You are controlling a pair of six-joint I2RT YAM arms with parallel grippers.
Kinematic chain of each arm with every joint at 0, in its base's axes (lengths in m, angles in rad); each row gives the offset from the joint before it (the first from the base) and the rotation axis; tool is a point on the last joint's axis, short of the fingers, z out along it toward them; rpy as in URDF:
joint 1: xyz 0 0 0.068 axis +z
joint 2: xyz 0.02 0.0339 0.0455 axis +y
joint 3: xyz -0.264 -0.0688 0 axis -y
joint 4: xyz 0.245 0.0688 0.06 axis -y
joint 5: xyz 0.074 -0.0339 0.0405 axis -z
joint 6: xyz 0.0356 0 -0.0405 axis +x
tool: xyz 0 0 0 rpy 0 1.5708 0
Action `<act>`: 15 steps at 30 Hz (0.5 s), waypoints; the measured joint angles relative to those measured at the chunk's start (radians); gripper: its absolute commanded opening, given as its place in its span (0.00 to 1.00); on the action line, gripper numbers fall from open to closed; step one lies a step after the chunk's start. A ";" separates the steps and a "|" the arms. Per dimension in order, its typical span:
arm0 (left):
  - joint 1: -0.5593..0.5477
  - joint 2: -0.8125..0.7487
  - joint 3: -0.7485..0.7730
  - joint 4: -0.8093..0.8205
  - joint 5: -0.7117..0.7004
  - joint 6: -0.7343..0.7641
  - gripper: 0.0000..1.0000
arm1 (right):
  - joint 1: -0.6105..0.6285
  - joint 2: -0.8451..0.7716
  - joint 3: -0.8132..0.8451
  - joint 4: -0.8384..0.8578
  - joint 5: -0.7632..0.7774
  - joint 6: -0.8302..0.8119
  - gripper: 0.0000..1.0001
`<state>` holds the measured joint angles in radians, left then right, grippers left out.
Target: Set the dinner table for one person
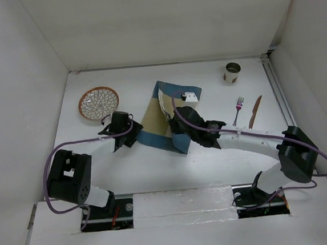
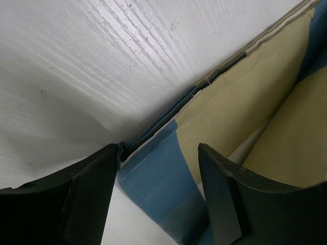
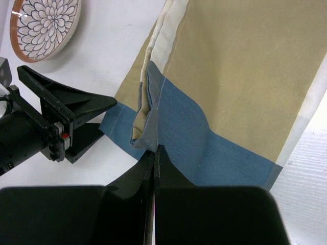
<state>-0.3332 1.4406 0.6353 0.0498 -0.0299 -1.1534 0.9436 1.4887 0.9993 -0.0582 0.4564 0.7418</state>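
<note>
A blue-and-tan checked placemat (image 1: 157,118) lies part folded on the white dinner table (image 1: 213,164), at the centre. My right gripper (image 1: 175,121) is shut on a raised fold of the mat's blue edge. In the right wrist view the gripper (image 3: 155,151) pinches this fold, with the placemat (image 3: 240,76) spread beyond it. My left gripper (image 1: 137,135) is open at the mat's near-left corner. In the left wrist view the gripper (image 2: 158,176) has one finger on each side of the placemat's (image 2: 240,112) blue corner, and it holds nothing.
A flower-patterned plate (image 1: 98,102) sits at the back left and also shows in the right wrist view (image 3: 45,23). A cup (image 1: 232,72) stands at the back right, with a fork (image 1: 238,111) and a knife (image 1: 255,111) in front of it. White walls enclose the table.
</note>
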 measured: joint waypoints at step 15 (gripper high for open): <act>-0.001 -0.113 -0.059 -0.102 -0.013 -0.020 0.57 | -0.006 0.014 0.000 0.017 0.000 0.019 0.00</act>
<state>-0.3344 1.3281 0.5762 -0.0521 -0.0433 -1.1732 0.9371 1.5028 0.9993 -0.0414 0.4564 0.7605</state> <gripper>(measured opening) 0.564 0.011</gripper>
